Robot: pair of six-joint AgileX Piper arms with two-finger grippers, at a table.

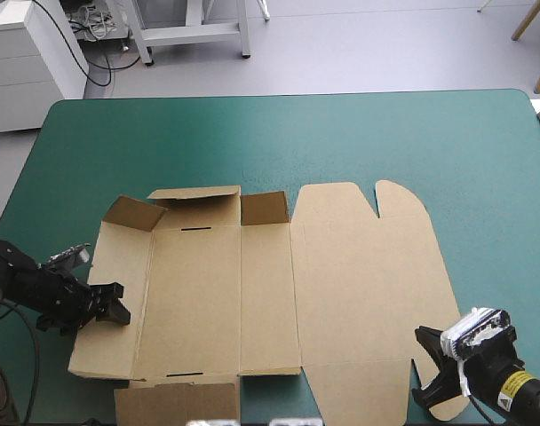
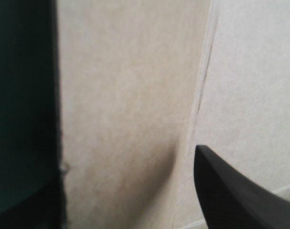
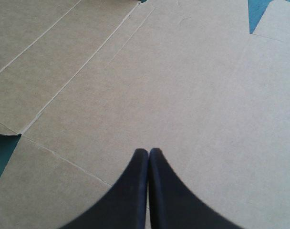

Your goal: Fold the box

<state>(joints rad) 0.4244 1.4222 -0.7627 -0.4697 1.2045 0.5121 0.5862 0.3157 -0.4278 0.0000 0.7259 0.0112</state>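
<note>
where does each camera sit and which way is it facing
High view: above and behind the robot, facing forward and down onto the unfolded brown cardboard box on the teal-green table cover; left tool and right tool show.
Left wrist view: above the left wrist, facing along the open tool at the box's left panel; black fingers stand apart.
Right wrist view: above the right wrist, facing across the box's wide panel; fingers shut.
Shared: all three show the box.

The counter point(image 1: 496, 133) before me has a teal-green cover point(image 1: 92, 142). On it lies the box point(image 1: 359, 284), a brown cut sheet, mostly flat, nearer to the near edge, with its far left side standing up.
</note>
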